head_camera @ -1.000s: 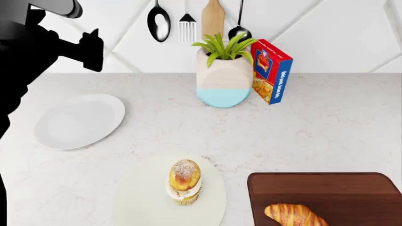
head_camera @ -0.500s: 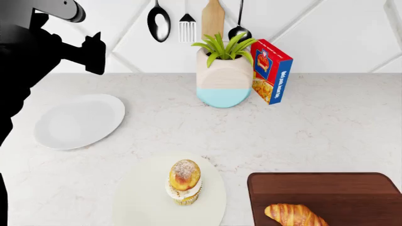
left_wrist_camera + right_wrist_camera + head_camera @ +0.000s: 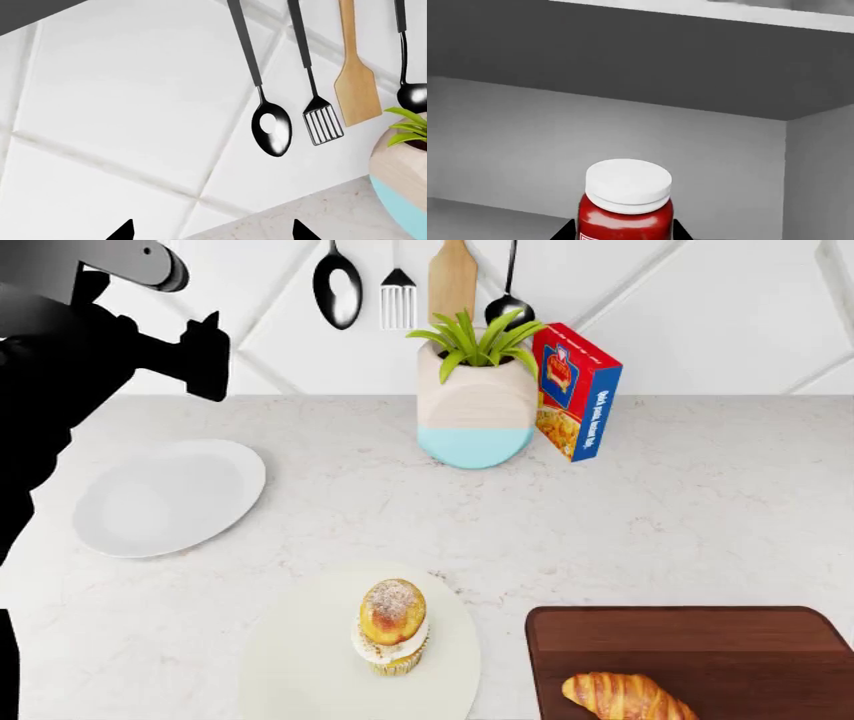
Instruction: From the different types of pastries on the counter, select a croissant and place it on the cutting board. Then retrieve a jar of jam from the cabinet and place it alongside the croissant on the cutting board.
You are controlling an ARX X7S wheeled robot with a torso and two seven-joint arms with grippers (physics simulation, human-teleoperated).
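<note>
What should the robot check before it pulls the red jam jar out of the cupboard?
1. Golden-brown ridged croissant on dark reddish wooden cutting board: ok.
2. Free board space beside croissant: ok.
3. Red jam jar with white lid upright between right gripper fingers: ok.
4. Fingers clamped on jar: cannot tell.
5. Jar lid clear of the shelf above: ok.
6. Left gripper empty, near the wall: ok.

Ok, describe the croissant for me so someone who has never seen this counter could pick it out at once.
Start from the white marble counter and go to its near right corner, where a dark reddish-brown cutting board lies. The croissant sits on the board's near edge. It is a golden-brown ridged crescent with no wrapper or frosting, unlike the frosted cupcake on the cream plate to its left.
</note>
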